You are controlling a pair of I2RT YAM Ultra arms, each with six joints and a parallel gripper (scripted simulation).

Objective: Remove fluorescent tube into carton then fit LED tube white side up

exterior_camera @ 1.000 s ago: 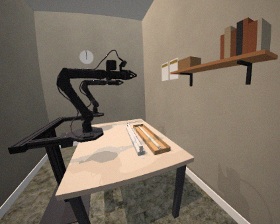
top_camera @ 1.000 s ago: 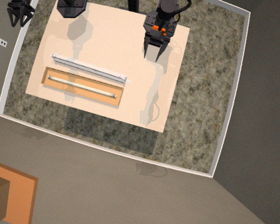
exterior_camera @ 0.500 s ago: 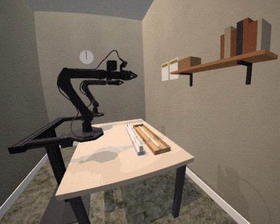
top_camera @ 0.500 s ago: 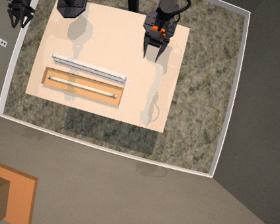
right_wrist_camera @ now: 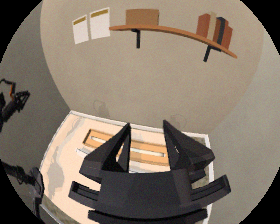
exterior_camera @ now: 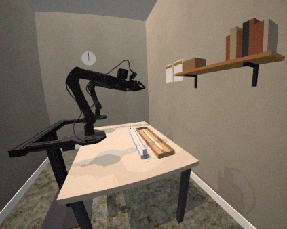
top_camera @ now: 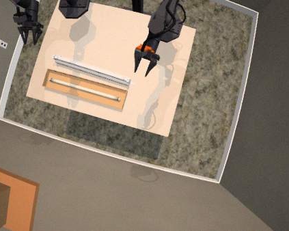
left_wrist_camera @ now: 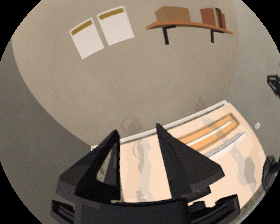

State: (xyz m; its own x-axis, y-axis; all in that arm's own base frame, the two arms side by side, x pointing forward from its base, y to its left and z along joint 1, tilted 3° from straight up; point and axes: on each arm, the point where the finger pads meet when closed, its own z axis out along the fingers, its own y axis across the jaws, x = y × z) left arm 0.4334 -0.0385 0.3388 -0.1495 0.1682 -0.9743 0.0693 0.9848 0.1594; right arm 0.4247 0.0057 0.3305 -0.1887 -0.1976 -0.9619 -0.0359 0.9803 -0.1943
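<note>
Tube point(top_camera: 86, 89) point(exterior_camera: 153, 140) point(left_wrist_camera: 212, 131) point(right_wrist_camera: 147, 150) in carton point(top_camera: 124, 99) point(exterior_camera: 167, 154) point(left_wrist_camera: 234, 119) point(right_wrist_camera: 86, 137), liable to break if either the left gripper point(top_camera: 141, 74) point(left_wrist_camera: 136, 130) or right gripper point(top_camera: 30, 44) point(exterior_camera: 143, 87) point(right_wrist_camera: 146, 124), fingers parted and empty, jolts the unfixed box.

Two matte-black jointed arms, the left arm point(top_camera: 159, 25) point(exterior_camera: 79, 96) point(right_wrist_camera: 10, 111) and right arm point(top_camera: 31, 15) point(exterior_camera: 96, 96) point(left_wrist_camera: 278, 84), have chunky links. A thin dark cable point(exterior_camera: 119, 64) loops above the left one, which has an orange patch point(top_camera: 139, 48) point(right_wrist_camera: 12, 90) near its claw. The left claw point(top_camera: 141, 74) point(exterior_camera: 143, 87) point(left_wrist_camera: 136, 130) point(right_wrist_camera: 29, 92) and right claw point(top_camera: 29, 44) point(left_wrist_camera: 267, 78) point(right_wrist_camera: 146, 124) are black, with tapered, pointed fingers.
</note>
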